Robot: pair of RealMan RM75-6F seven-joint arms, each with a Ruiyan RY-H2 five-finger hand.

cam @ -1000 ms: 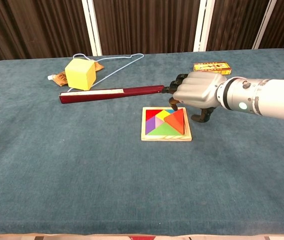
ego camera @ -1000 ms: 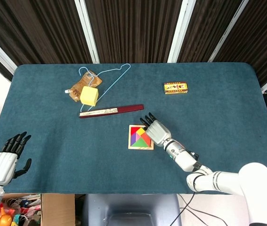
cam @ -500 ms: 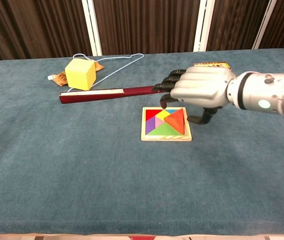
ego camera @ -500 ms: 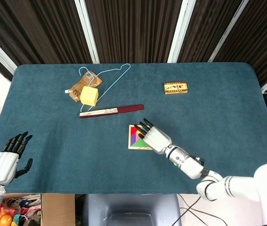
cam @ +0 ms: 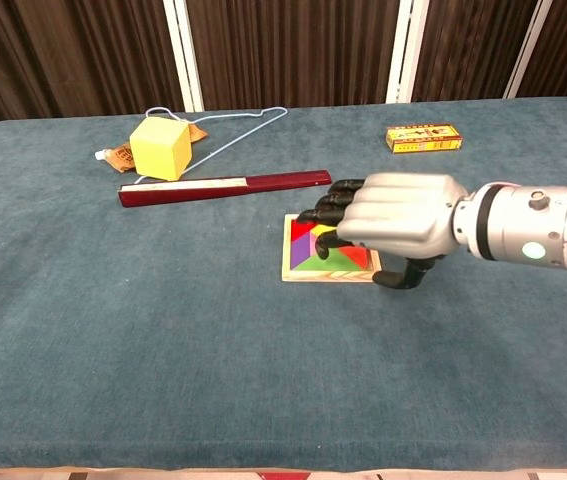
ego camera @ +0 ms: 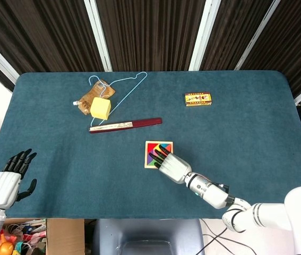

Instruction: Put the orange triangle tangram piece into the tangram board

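Observation:
The wooden tangram board (ego camera: 151, 147) lies near the middle of the blue table, filled with coloured pieces. My right hand (ego camera: 170, 164) hovers palm down over the board's right half, fingers stretched out towards the left and holding nothing. In the chest view the right hand (cam: 393, 212) covers the back right part of the board (cam: 306, 262). The orange triangle lies in the board beneath it, and only a reddish-orange sliver (cam: 359, 258) shows under the palm. My left hand (ego camera: 9, 179) hangs open at the table's near left corner, far from the board.
A dark red stick (ego camera: 125, 125) lies just behind the board. Further back left are a yellow cube (ego camera: 100, 108), a brown packet (ego camera: 90, 94) and a light blue wire hanger (ego camera: 125, 85). A small yellow box (ego camera: 197, 99) sits at the back right.
My right hand has drawn back towards the near edge, now covering the orange triangle that showed before. The left hand has stayed still.

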